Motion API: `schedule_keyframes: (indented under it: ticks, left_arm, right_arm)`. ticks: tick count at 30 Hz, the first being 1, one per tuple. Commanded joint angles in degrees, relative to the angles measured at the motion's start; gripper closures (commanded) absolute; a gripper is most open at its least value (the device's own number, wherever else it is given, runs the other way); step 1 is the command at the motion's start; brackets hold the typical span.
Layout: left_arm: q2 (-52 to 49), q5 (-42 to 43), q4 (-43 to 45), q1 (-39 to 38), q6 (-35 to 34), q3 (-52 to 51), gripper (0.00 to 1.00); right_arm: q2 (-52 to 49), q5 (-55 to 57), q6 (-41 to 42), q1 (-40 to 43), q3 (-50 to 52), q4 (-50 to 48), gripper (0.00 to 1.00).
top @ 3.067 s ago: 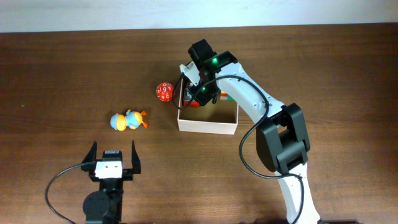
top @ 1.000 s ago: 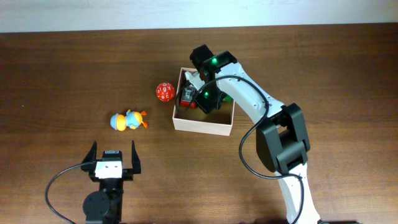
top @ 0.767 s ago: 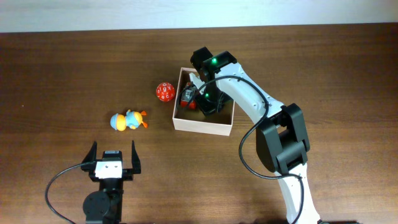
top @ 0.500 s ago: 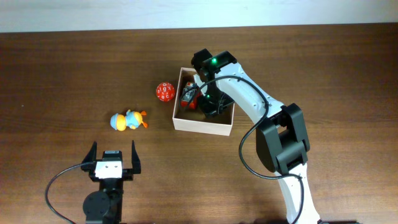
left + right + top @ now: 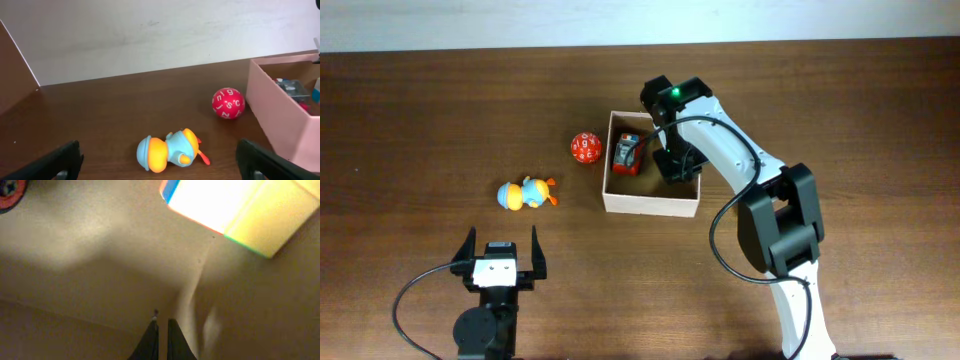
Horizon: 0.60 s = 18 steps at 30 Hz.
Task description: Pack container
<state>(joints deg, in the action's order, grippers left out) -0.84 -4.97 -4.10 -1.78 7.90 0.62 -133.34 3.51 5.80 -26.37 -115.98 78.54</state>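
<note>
The jaws of the left gripper [image 5: 503, 238] are standing wide apart and holding nothing, close to the near edge of the dark brown wooden counter [image 5: 420, 100], left of its middle. The jaws of the right gripper [image 5: 161, 337] are sitting almost together, with only a sliver between them and nothing gripped. They are reaching down inside the square, shallow box with white outer walls and a tan cardboard floor [image 5: 650, 203].

Left of the counter's middle, a blue and orange plush toy [image 5: 528, 193] is lying on its side. Nearer the far edge, a red ball with white letters [image 5: 584, 148] is resting just beside the box's left wall. The box is sitting around the counter's middle. Inside it, a small red and grey toy [image 5: 626, 155] is lying by the left wall, and a bright yellow block with blue and green edges [image 5: 235, 210] is showing beyond the right fingertips.
</note>
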Motion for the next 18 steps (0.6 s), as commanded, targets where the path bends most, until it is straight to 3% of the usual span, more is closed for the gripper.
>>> schedule_keyframes:
  ticks: [1,18]
  left_arm:
    - [0.4,-0.5,-0.2,0.2,0.8,-0.1,0.01]
    - [0.4,-0.5,-0.2,0.2,0.8,-0.1,0.01]
  right_arm:
    - [0.9,3.4,-4.4,0.2,-0.4,0.3,0.96]
    - [0.9,6.4,-13.1,0.2,-0.4,-0.2,0.96]
